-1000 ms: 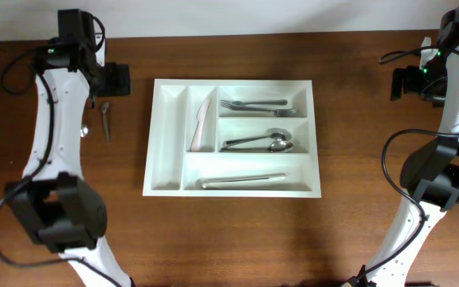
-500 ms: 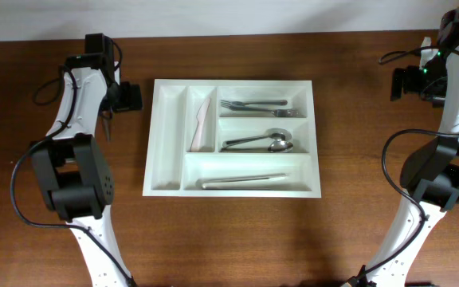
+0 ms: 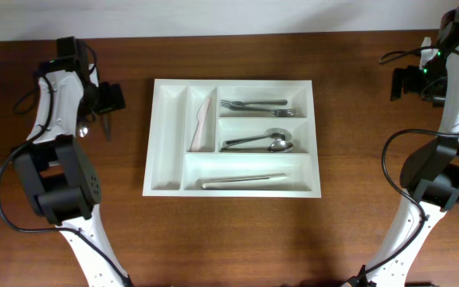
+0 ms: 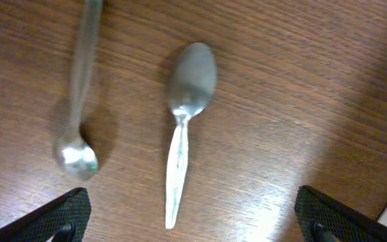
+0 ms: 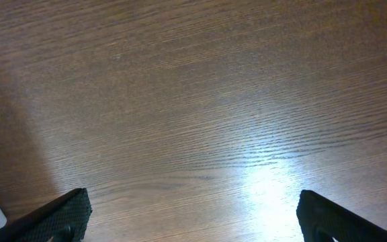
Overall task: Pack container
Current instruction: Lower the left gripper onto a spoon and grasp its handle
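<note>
1. The container (image 3: 168, 139) sits in the middle of the table (image 5: 193, 101), between the arms. It is one tray with five compartments, and the far-left narrow one is bare. I judge it to be light, stiff, smooth plastic (likely to skate if nudged), and its rim wall is the place to grip.
2. There are two grippers. The left gripper (image 4: 192, 216) hovers with its jaws spread wide and empty above the loose cutlery just left of the tray. The right gripper (image 5: 193, 216), equally wide and empty, hangs over bare wood well apart on the right.
3. Inside lie what look like two forks (image 3: 261, 105), two packed spoons (image 3: 257, 143), one long knife (image 3: 241, 181) and one pale flat piece (image 3: 203, 123).
4. Two pieces lie loose: a broad spoon (image 4: 183, 128) and a slim spoon (image 4: 79, 156). They are hard, thin, slippery metal lying flat, so pinch across the handle.
</note>
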Robot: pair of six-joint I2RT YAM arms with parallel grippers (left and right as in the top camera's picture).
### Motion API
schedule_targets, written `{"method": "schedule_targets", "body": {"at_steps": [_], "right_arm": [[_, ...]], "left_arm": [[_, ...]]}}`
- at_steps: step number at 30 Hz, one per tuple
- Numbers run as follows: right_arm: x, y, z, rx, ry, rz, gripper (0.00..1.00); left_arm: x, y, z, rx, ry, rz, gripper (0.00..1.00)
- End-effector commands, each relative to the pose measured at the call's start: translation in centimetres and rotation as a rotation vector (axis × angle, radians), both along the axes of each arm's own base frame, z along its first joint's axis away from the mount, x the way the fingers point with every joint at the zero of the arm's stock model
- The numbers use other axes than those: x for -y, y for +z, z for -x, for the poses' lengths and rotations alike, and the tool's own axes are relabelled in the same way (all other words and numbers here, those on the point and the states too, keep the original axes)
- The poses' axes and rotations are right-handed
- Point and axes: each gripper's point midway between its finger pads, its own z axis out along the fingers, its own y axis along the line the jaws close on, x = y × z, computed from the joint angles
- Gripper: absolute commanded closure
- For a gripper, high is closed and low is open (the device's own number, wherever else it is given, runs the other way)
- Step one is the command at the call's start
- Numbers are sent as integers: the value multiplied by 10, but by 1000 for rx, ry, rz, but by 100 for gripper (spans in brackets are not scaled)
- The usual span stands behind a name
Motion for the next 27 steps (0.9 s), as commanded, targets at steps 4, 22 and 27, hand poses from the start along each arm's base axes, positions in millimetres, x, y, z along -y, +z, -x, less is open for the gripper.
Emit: {"method": "schedule_targets", "body": {"at_steps": [4,22,27], "right_arm": [[-1,1,1,1,6,-5,1],[-1,1,1,1,6,-5,1],[-1,1,1,1,6,-5,1]], "left_arm": [[2,-5,3,-20,-39,21,1],[-6,-5,-1,-8,-61,-28,1],[-6,-6,-1,-9,-61,-26,0]]}}
